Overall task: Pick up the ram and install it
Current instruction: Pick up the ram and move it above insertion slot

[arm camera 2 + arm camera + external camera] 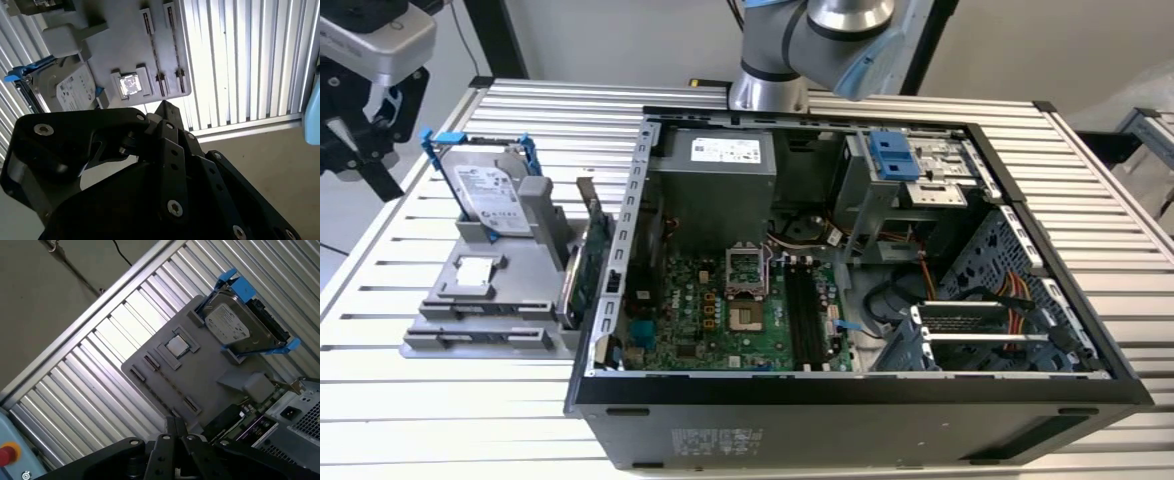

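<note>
Gripper (pixel 374 165): hangs in the air at the exterior view's left, above and apart from the gray holder (pixel 520 345); it is closed.
Ram (pixel 170 382): stands on edge in a slot of the holder, near the chip (pixel 176 346).
Hard drive (pixel 494 195): upright at the holder's far end.
Holder: rests on the slatted table (pixel 454 420), just beside the open computer case (pixel 854 388).
</note>
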Controlling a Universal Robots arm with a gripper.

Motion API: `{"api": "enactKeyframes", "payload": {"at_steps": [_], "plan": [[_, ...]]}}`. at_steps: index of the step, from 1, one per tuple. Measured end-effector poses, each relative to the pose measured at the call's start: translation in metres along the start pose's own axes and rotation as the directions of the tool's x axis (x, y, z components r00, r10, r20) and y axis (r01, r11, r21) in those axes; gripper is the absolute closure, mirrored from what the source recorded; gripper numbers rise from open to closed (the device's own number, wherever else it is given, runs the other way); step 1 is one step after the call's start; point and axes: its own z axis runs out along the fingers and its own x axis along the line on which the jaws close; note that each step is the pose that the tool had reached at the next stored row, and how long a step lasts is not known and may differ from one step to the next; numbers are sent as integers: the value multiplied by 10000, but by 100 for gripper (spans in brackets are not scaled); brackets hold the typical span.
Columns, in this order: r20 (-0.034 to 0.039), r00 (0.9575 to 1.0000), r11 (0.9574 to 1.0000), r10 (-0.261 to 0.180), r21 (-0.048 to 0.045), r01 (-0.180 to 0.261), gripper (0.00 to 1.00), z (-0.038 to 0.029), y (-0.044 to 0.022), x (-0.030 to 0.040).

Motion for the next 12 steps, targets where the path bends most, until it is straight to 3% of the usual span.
{"api": "enactKeyframes", "payload": {"at_steps": [6,12], "plan": [[-22,9990,9990,-450,-9,450,100,0,0,0],[-48,9951,9951,-986,-22,986,100,0,0,0]]}}
